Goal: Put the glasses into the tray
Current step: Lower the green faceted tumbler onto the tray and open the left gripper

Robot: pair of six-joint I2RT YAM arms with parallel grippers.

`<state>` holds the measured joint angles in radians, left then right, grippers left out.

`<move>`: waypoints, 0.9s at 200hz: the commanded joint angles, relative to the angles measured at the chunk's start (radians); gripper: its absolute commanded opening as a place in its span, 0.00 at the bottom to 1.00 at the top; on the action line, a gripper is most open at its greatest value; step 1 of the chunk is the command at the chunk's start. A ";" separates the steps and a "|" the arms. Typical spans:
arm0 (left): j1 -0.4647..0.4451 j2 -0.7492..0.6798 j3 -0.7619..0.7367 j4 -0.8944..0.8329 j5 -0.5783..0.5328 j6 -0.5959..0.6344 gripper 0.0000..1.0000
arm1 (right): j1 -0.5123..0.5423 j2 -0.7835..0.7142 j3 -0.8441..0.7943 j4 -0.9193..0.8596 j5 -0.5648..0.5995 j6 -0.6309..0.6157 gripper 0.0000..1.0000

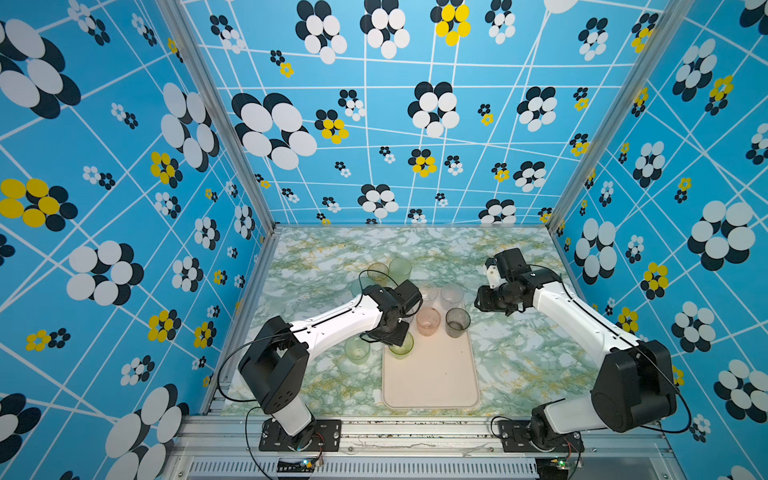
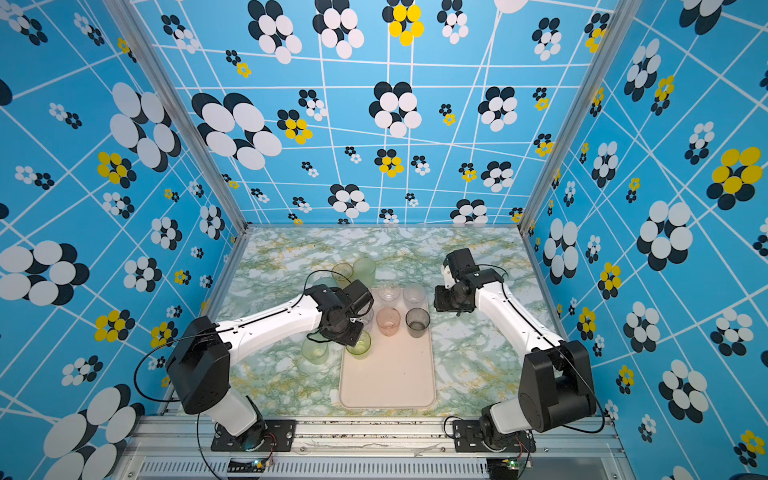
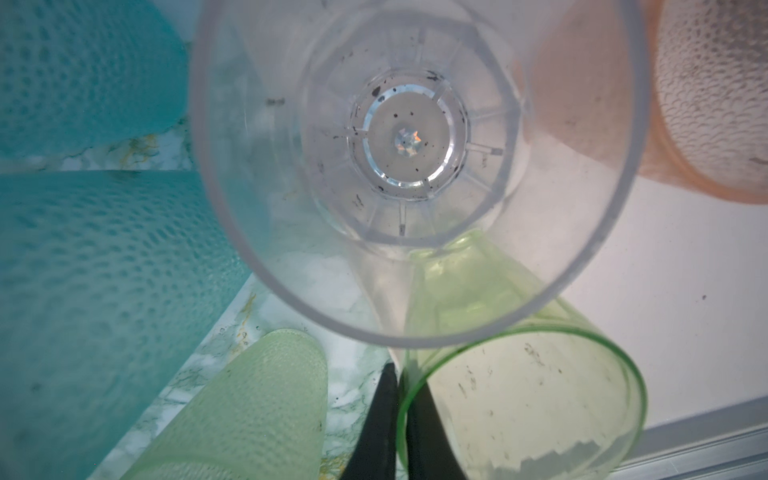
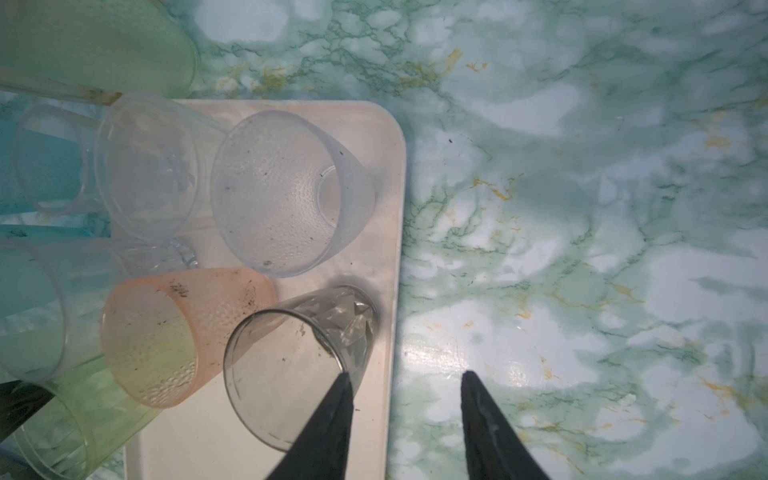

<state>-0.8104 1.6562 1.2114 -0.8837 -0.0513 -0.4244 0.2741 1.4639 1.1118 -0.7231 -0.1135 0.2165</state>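
Left wrist cam: I've got the left gripper [image 3: 400,374] pinched tight on the rim of the green tumbler [image 3: 519,407], at the tray [image 1: 432,382] left edge, far half. Right gripper [image 4: 405,374] partly open, empty, over table [image 4: 582,208] just right of tray, beside smoky grey tumbler [image 4: 282,374]. Pink tumbler [image 1: 428,321] also in tray.

Marbled table [image 1: 519,353]: tray [image 1: 432,386], glasses [image 1: 357,350].

The cream-pink tray [image 1: 432,382] lies lengthwise on the marbled tabletop [image 1: 519,365]. Upright at its far end stand clear tumblers [image 1: 451,295], a pink tumbler [image 1: 428,321] and a smoky grey tumbler [image 1: 457,322]. A bright green tumbler [image 1: 402,348] is at its left rim, with a pale green tumbler [image 1: 357,350] just outside.
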 commanded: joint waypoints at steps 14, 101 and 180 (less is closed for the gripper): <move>0.010 0.011 0.006 -0.018 0.005 0.018 0.09 | -0.004 0.017 0.028 -0.023 0.012 -0.002 0.45; 0.035 0.024 0.000 -0.016 -0.001 0.034 0.11 | -0.004 0.026 0.021 -0.022 0.014 0.000 0.45; 0.047 0.022 0.003 -0.023 -0.019 0.044 0.14 | -0.005 0.035 0.020 -0.022 0.012 0.001 0.45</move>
<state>-0.7731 1.6665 1.2114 -0.8864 -0.0521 -0.3958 0.2741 1.4826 1.1118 -0.7250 -0.1135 0.2169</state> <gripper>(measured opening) 0.130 0.450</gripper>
